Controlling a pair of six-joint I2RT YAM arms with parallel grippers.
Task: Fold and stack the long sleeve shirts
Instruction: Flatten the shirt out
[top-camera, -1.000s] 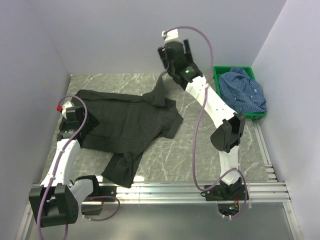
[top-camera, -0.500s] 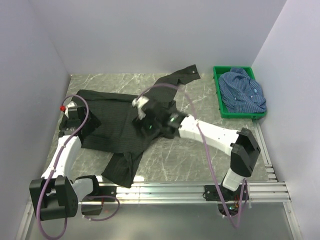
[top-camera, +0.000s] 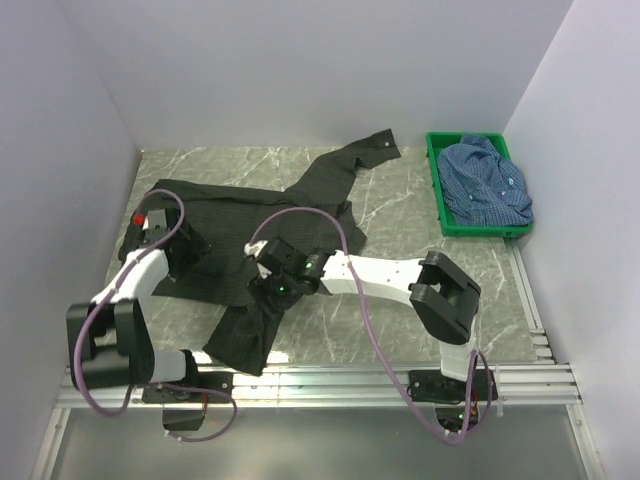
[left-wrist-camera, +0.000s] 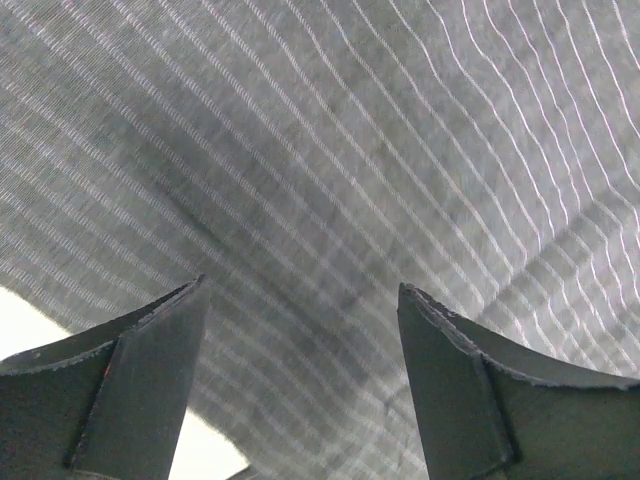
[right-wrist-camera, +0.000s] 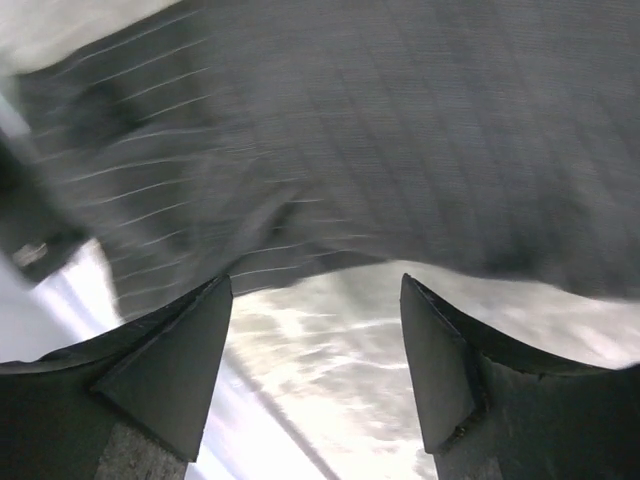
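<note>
Over black shirt, both jaws spread; blue shirt in crate.

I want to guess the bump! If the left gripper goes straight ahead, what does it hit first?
Probably the black shirt: its striped cloth fills the view ahead of the open left gripper, though how close is unclear.

I'm counting two shirts, one black shirt and one blue shirt, one green crate, and two grippers: left gripper, right gripper.
</note>
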